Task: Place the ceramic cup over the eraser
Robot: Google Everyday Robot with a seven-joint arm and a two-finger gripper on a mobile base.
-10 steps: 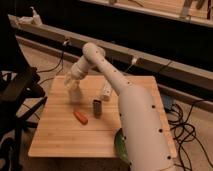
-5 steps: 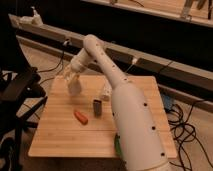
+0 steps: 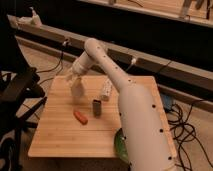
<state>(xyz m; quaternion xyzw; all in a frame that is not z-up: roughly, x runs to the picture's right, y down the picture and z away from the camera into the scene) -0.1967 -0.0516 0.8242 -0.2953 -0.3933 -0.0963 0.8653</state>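
Presently the gripper is clamped on the ceramic cup, held above the wooden table, left of the dark block. Orange object lies left of the block; white bar behind it.

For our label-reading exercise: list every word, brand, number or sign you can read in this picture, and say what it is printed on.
None can be read.
The ceramic cup, at the gripper above the table's left rear: plain, no marking.
The dark block, the orange object and the long white bar: no readable print.
The robot arm: only dark dots, no lettering.
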